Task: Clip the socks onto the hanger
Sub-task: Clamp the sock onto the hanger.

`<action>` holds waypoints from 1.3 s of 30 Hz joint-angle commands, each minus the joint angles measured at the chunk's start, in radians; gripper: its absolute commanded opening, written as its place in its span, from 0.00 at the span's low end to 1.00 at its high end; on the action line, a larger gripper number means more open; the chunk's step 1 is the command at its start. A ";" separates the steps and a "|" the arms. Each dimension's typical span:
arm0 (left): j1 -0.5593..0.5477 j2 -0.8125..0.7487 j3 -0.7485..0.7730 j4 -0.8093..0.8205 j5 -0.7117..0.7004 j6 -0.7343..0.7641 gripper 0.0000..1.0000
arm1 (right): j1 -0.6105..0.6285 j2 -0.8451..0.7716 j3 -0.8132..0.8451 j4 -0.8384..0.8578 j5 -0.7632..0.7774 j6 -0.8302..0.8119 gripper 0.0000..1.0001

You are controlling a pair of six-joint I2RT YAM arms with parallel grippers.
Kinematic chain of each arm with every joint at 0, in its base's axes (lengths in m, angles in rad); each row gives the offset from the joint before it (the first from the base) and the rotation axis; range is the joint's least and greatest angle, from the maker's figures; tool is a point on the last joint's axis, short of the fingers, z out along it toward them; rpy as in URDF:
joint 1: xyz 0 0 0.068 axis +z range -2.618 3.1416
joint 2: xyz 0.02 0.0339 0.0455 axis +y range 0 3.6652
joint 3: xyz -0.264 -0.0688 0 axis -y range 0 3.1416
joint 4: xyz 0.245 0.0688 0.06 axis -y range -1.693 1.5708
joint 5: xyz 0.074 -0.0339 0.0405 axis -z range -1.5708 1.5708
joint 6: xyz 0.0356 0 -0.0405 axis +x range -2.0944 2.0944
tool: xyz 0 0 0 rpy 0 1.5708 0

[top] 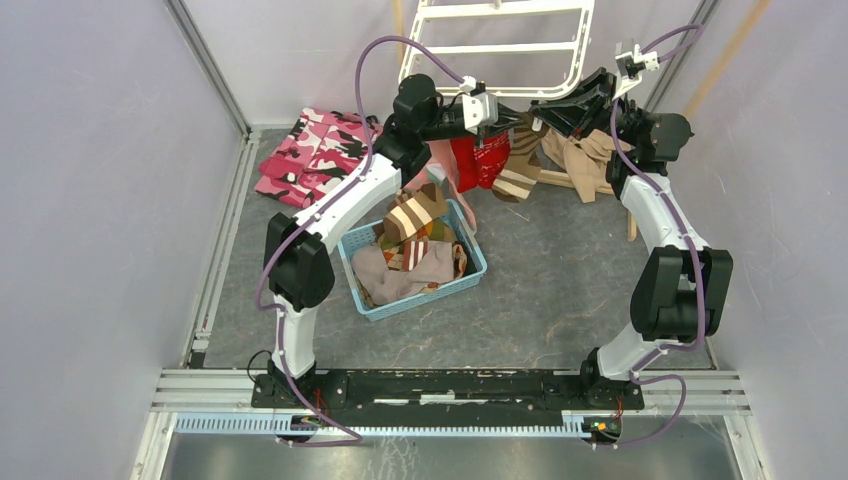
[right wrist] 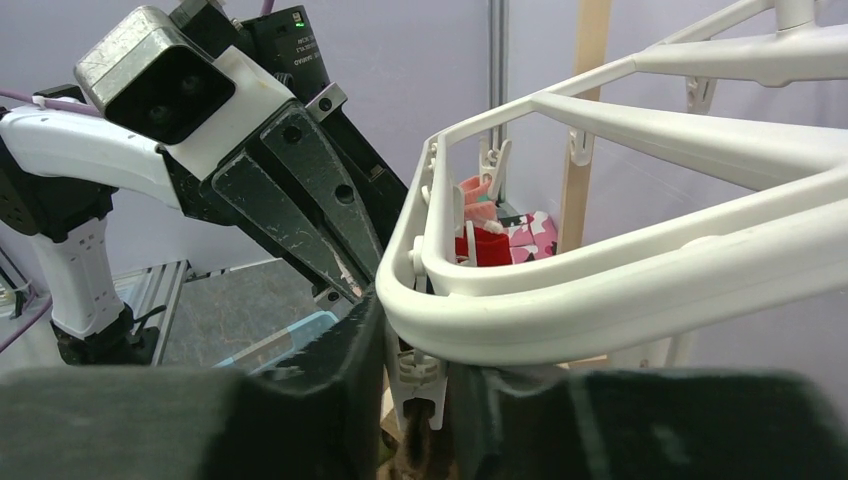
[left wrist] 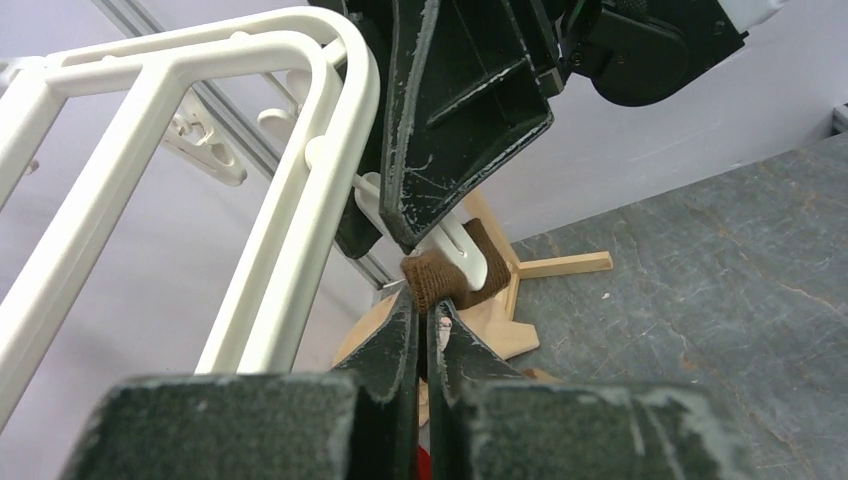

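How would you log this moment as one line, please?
stage: clipping brown sock | left gripper: shut on sock cuff | right gripper: squeezing clip peg on hanger

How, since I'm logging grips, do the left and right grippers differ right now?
The left gripper is pinched fully shut; the right gripper has its jaws partly apart. The left gripper's tips meet the brown sock; the right gripper clamps a white clip peg. Both work at one corner of the hanger.

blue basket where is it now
In the top view the blue basket sits left of centre on the table, beside the left arm, with socks inside.
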 commanded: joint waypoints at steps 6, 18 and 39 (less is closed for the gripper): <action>-0.006 -0.004 -0.006 0.049 0.056 -0.073 0.02 | 0.004 -0.015 0.000 0.028 0.003 0.003 0.49; -0.006 -0.017 -0.017 0.023 0.008 -0.129 0.25 | -0.047 -0.077 -0.066 -0.025 0.032 -0.033 0.76; -0.006 -0.243 -0.188 -0.086 -0.110 -0.204 0.51 | -0.124 -0.344 -0.206 -0.749 0.161 -0.621 0.89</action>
